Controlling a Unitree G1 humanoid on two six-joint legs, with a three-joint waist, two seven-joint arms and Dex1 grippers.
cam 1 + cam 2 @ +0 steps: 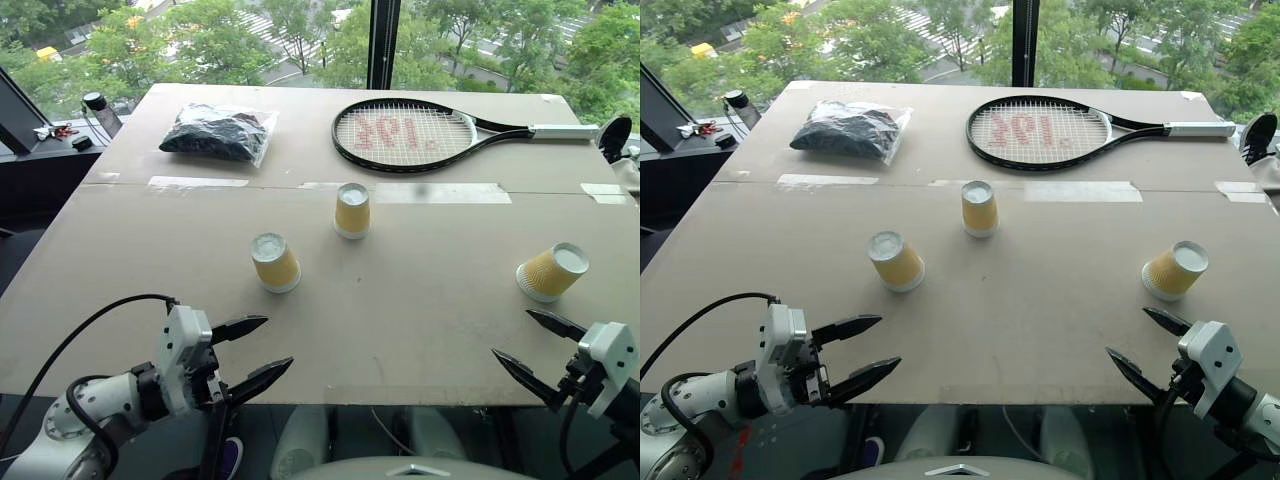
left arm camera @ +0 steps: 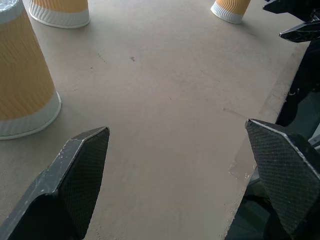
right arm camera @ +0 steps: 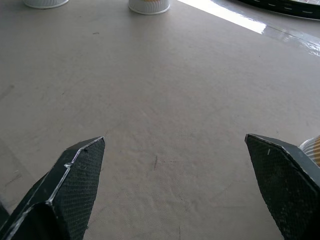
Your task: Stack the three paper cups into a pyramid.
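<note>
Standing apart on the grey table [image 1: 420, 330] are 3 paper cups, all upside down, none stacked: 1 cup [image 1: 275, 262] left of centre, 1 cup [image 1: 352, 210] at centre, 1 cup [image 1: 552, 272] at right. At lower left the left gripper [image 1: 252, 352] hovers with jaws wide apart, empty. At lower right the right gripper [image 1: 525, 345] is likewise spread and empty, just below the right-hand cup. Along the top lie a racket [image 1: 405, 134] and a bagged dark bundle [image 1: 218, 132].

table [image 1: 180, 260] with three paper cups [image 1: 275, 263], racket [image 1: 405, 134], bag [image 1: 216, 132]
</note>
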